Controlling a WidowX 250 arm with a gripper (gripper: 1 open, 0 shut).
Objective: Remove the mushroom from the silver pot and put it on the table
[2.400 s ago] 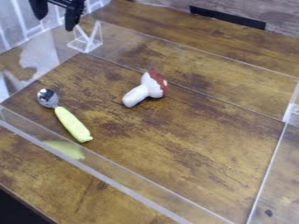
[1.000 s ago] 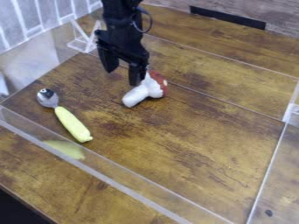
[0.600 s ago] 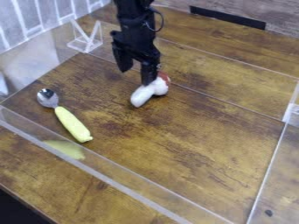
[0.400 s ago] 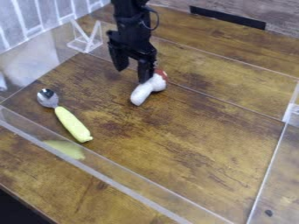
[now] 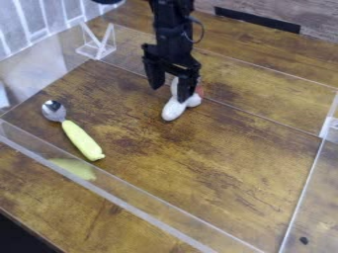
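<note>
Since a second before, both gripper (image 5: 173, 82) and mushroom (image 5: 181, 104) had shifted right on the table (image 5: 224, 158); jaws spread just above the cap, the light, stiff, probably slick toy seemed best pinched across its thick stem.

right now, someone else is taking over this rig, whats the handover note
Tool: open, pointing down, right over the mushroom, holding nothing.
Mushroom: lying on the table, white stem showing, cap mostly hidden behind the tool.
No silver pot in view; a spoon with a yellow corn-like handle lies to the left.
Done: mushroom is on the table already.
Left: likely only to back the tool away.
</note>
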